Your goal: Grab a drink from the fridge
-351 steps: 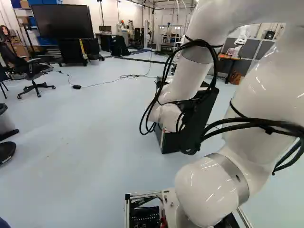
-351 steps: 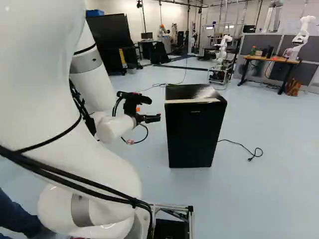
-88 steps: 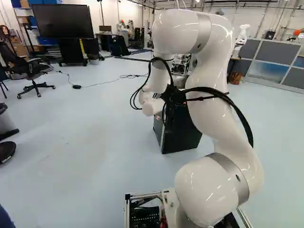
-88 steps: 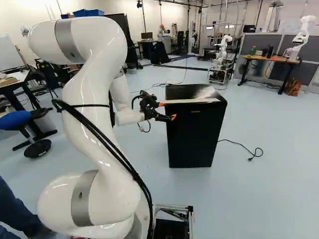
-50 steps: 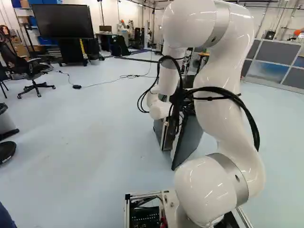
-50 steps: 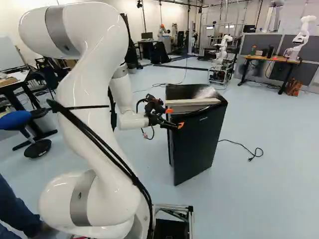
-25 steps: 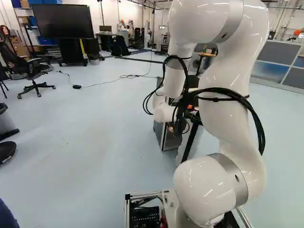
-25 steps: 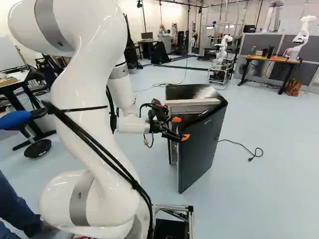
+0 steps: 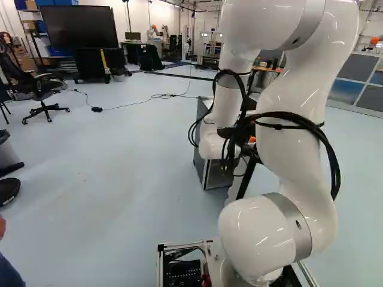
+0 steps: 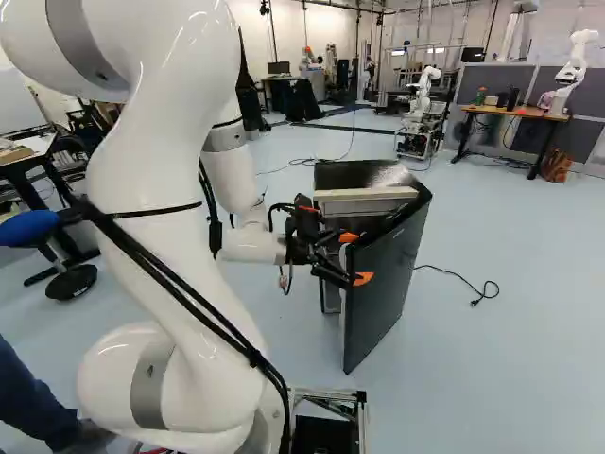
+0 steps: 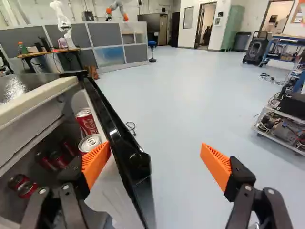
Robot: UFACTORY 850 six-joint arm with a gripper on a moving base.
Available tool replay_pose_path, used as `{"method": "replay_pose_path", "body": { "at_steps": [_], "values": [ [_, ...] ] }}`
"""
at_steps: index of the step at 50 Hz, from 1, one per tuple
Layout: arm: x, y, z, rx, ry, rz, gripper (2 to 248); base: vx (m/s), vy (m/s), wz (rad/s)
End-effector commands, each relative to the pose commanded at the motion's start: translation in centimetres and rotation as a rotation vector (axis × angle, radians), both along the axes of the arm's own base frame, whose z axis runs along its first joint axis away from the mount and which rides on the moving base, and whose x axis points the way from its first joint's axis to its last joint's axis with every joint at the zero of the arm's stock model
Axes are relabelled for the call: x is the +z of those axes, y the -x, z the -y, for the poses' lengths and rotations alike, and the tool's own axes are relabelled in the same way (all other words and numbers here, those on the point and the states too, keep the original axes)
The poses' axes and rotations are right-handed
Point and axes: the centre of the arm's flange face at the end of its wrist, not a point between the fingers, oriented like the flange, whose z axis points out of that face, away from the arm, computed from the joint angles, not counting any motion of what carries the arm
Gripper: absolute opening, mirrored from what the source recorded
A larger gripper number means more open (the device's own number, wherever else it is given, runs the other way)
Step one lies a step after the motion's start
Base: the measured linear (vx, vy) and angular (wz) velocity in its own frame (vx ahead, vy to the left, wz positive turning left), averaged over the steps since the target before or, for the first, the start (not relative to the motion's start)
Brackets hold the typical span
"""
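- Although the base has stayed at its place, the door (image 10: 383, 293) of the fridge (image 10: 350, 174) has swung from closed to clearly ajar, and the arm (image 10: 156, 208) has shifted together with it
- By this change the inside of the fridge is now reachable to the eye; I judge that the opening step is well advanced, but no drink is taken
- The gripper (image 11: 155, 147) is at the front of the fridge, its fingers wide apart and holding nothing: one is at the inner side of the door, the other is outside it; whether the inner one touches the door, I cannot tell
- In the door of the fridge stand two drink cans, a red can (image 11: 86, 121) and a can with silvery top (image 11: 90, 142); more red cans (image 11: 27, 189) lie deeper inside the fridge
- Probably the door needs to go wider before a can is taken, because the inner finger could knock the near ones
- The fridge stands on a pale, smooth floor (image 10: 473, 378), and a black cable (image 10: 444, 272) lies beside the fridge
- Well beyond the fridge are a wooden table (image 10: 515, 112) bearing another robot (image 10: 572, 71), and a grey partition (image 10: 477, 83) behind it
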Motion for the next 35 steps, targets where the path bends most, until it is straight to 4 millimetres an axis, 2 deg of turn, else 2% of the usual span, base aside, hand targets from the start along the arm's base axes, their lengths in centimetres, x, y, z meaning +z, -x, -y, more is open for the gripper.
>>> {"method": "replay_pose_path", "body": {
  "at_steps": [35],
  "values": [
    [0.3, 5.2, 3.0, -0.119, 0.032, -0.041, 247, 0.000, 0.000, 0.000]
  ]
}}
